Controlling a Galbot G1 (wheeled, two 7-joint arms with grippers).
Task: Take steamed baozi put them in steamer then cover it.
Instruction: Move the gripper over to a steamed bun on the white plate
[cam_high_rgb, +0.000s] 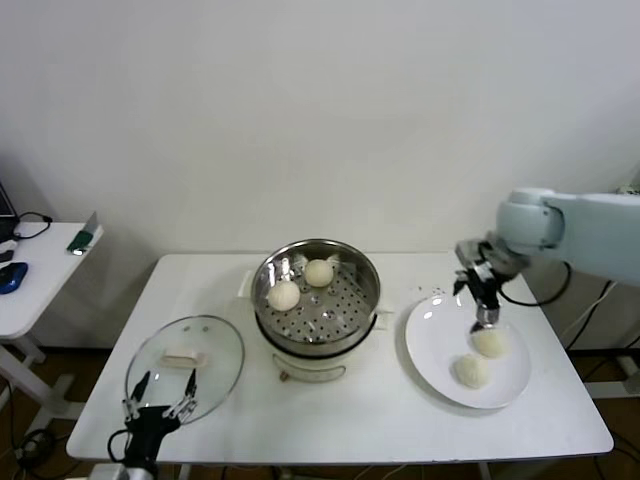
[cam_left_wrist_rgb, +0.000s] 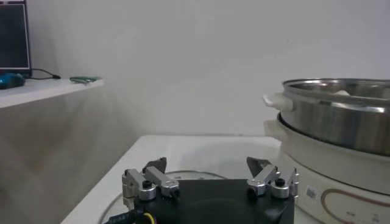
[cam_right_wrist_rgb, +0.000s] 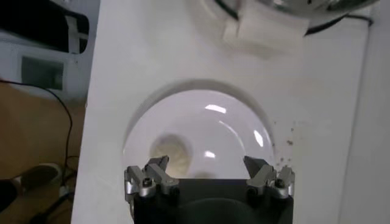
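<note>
In the head view, two small round off-white steamed baozi are being held on the perforated tray of the round shiny steel steamer at the table's middle. Two more baozi are lying on the flat white plate to the right. The right gripper is being poised directly over the farther of those two; its jaw state cannot be told here. The round clear glass cover with its cream-white handle is lying flat on the white table at the left, and the left gripper is being kept at its near edge, jaws spread wide.

In the left wrist view, the left gripper is being shown wide and empty, with the steamer just beside it.

In the right wrist view, the right gripper is being held wide open and empty above the plate, one baozi lying just beyond one finger.

The buns are being judged light, soft and easily dented, so a gentle grip across the widest part is being advised.
</note>
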